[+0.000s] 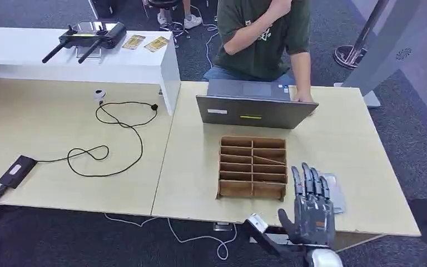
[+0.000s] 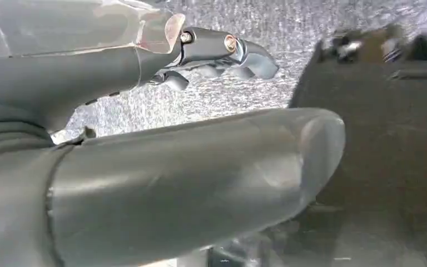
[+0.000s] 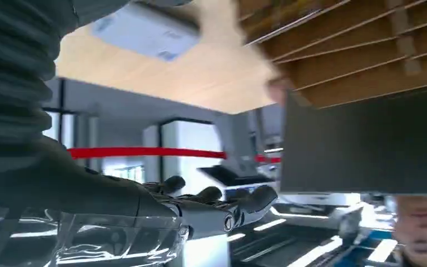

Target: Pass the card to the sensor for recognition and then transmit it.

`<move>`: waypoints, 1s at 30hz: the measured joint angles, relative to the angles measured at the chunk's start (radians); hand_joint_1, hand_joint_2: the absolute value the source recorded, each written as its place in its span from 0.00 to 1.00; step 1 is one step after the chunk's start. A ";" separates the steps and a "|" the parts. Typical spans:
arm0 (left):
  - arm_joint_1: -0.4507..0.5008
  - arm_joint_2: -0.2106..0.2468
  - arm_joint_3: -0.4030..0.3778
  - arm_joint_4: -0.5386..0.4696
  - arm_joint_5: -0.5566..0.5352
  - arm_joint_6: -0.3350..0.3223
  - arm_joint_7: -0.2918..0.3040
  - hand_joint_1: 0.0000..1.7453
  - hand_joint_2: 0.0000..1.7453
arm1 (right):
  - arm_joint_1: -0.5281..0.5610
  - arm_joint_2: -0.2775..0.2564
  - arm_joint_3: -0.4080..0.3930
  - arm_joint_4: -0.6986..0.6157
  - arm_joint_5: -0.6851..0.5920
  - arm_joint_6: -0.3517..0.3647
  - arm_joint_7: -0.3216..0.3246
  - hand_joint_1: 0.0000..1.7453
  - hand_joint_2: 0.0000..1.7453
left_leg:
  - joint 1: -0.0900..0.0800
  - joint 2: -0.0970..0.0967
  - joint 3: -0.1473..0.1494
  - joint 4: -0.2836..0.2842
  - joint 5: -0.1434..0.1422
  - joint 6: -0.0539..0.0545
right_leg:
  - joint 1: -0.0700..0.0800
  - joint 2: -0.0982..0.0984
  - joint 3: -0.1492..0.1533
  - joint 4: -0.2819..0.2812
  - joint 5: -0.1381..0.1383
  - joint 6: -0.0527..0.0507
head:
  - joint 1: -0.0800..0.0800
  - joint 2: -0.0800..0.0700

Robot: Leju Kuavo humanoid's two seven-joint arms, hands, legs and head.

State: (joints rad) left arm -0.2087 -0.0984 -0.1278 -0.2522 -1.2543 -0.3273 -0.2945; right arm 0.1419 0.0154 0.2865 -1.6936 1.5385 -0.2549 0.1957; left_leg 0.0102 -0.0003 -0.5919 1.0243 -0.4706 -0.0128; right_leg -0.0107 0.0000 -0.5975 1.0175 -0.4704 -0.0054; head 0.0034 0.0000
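The robot's right hand [image 1: 310, 208] is raised at the near edge of the pale wooden table [image 1: 344, 139], its dark fingers [image 1: 307, 181] straight, close side by side and pointing away from the robot, the thumb set apart toward the left; it holds nothing. Just behind the fingertips lies a flat light-grey rectangular pad [image 1: 333, 192], which may be the card sensor; the fingers hide part of it, but they do not touch it. No card can be made out with certainty on or beside that pad.

Just to the left of the hand stands a brown wooden organiser box with slotted compartments [image 1: 252, 167]. Behind the box sits an open grey laptop [image 1: 256, 108], its lid back facing the robot. A person in a dark green shirt [image 1: 264, 33] sits at the far side with one hand at the laptop's right edge.

On the adjoining table to the left lie a black power adapter [image 1: 15, 170] and its looping black cable [image 1: 117, 130]. A white shelf [image 1: 72, 53] beyond carries a black controller with two antennas [image 1: 92, 36] and two yellowish cards [image 1: 145, 42].

In the left wrist view the left hand [image 2: 167, 167] hangs over grey carpet, thumb and fingers apart and holding nothing.
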 joint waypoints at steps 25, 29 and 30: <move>-0.010 -0.010 -0.003 0.000 -0.011 -0.011 -0.001 0.00 0.00 | -0.030 0.056 -0.010 0.119 0.000 -0.034 0.042 0.00 1.00 | 0.001 -0.003 -0.001 0.000 0.000 -0.001 | 0.001 -0.002 0.001 0.000 -0.001 0.000 | 0.001 0.000; -0.011 -0.010 -0.004 0.000 -0.011 -0.016 -0.003 0.00 0.00 | -0.033 0.056 -0.010 0.122 0.000 -0.040 0.025 0.00 1.00 | 0.001 -0.003 -0.001 0.000 0.000 -0.001 | 0.001 -0.002 0.001 0.000 -0.001 0.000 | 0.001 0.000; -0.012 -0.010 -0.004 0.000 -0.012 -0.016 -0.003 0.00 0.00 | -0.036 0.056 -0.010 0.124 0.000 -0.040 0.021 0.00 1.00 | 0.001 -0.003 -0.001 0.000 0.000 -0.001 | 0.001 -0.002 0.001 0.000 -0.001 0.000 | 0.001 0.000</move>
State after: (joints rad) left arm -0.2203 -0.1083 -0.1320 -0.2522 -1.2661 -0.3433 -0.2976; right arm 0.1058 0.0717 0.2762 -1.5698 1.5389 -0.2953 0.2170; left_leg 0.0110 -0.0028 -0.5925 1.0243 -0.4711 -0.0135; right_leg -0.0096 -0.0019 -0.5969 1.0173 -0.4709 -0.0050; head 0.0046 0.0000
